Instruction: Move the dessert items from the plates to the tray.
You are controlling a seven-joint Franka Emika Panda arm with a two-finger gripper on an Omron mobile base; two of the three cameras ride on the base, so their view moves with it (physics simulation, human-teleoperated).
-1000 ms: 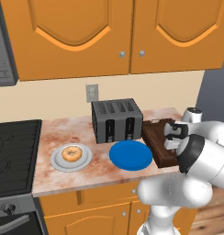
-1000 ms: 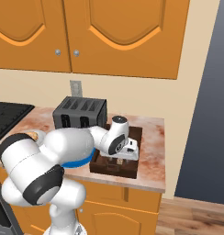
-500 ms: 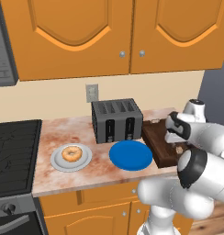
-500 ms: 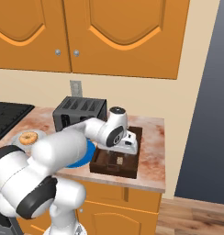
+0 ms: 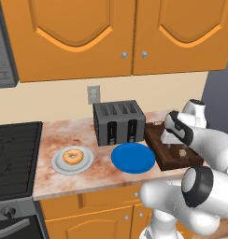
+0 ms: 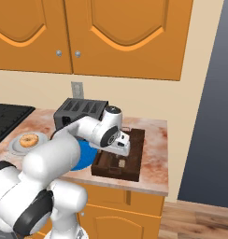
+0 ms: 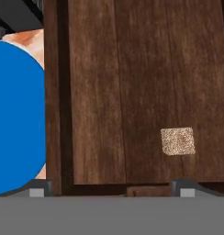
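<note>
Jaws look spread and empty, fingertips (image 7: 38,187) wide apart at the bottom of the hand view, hovering over the tray (image 5: 159,140). The little pastry cube (image 7: 177,141) sits on the wood. The donut (image 5: 73,156) is on the grey plate (image 5: 58,164), past the bare blue plate (image 5: 133,158). I'd lift clear first, then come down on it centred.

Grey-white plate (image 5: 57,164) at 9 o'clock of blue plate (image 5: 133,158); ring donut (image 5: 73,156) centred on it. Blue plate bare, touching tray (image 5: 159,138) at its 3 o'clock. Small tan pastry piece (image 5: 182,152) lies on tray. Toaster (image 5: 119,123) at 12 o'clock of blue plate. Gripper (image 5: 174,140) above tray, apparently empty.
</note>
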